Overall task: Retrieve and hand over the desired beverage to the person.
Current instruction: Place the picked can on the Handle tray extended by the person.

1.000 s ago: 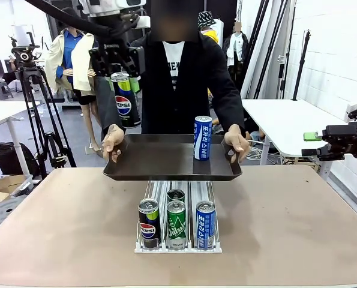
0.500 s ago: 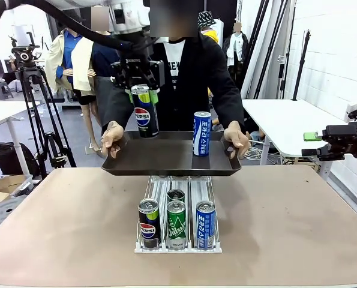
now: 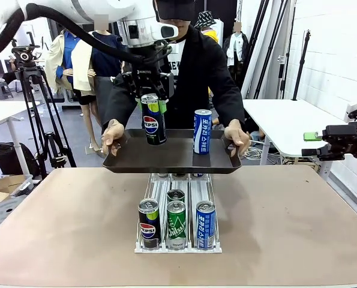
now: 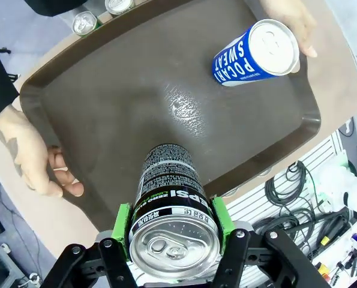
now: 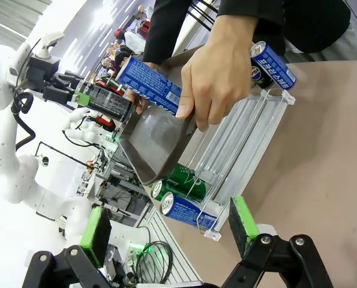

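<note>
Left gripper (image 3: pixel 153 99) jaws clamped on upright Pepsi can (image 3: pixel 154 122), just above tray (image 3: pixel 166 161); right gripper (image 5: pixel 166 237) jaws apart.

This is a robotics lab or recording studio, not a home or a shop. A camera on a tripod (image 3: pixel 26 57) stands at the left, light stands (image 3: pixel 268 42) lean against a white brick wall (image 3: pixel 334 54), and cables (image 3: pixel 256 153) trail over the floor. White side tables (image 3: pixel 286 120) flank the brown worktop (image 3: pixel 274 228), where a clear can rack (image 3: pixel 177 198) sits as a test prop.
</note>
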